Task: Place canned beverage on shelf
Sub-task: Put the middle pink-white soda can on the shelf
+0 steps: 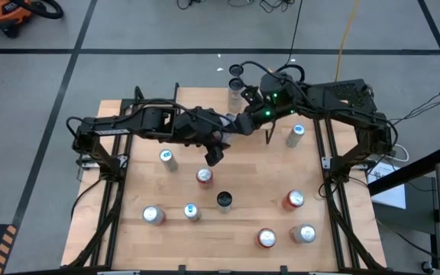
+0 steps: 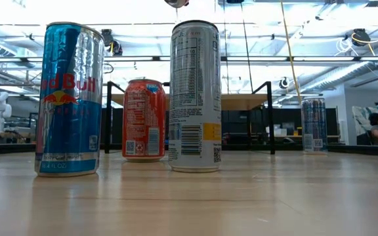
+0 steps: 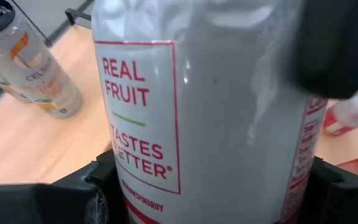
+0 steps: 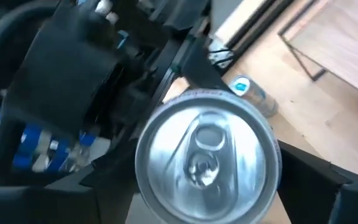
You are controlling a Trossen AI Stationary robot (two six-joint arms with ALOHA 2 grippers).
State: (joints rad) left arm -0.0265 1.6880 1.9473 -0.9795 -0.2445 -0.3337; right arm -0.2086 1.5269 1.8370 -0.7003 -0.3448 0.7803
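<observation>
The left gripper [image 3: 210, 193] is pinched on the white can [image 3: 229, 112]. A dark finger presses each side of the can's lower body, and its label reads "REAL FRUIT TASTES BETTER" in red. The right gripper [image 4: 210, 186] comes down over the same can [image 4: 207, 155] from above, its fingers spread to either side of the silver lid. A sliver of tabletop shows between one finger and the rim, so it does not look clamped. The left gripper's dark housing sits just beside the can in the right wrist view. In the high view the two arms meet over the far middle of the table [image 1: 243, 183], and the can is mostly hidden where they meet. The can is off the wood and not on the shelf [image 2: 245, 101], which shows in the low view as a light wood top on thin black legs at the far side of the table. Near the left gripper a Celsius can [image 3: 33, 62] stands upright on the shelf. A blue-topped can [image 4: 247, 90] stands beyond the right gripper. In the low view a Red Bull can [image 2: 71, 98], a red can [image 2: 143, 121] and a tall silver can [image 2: 194, 95] stand in front of the shelf.
</observation>
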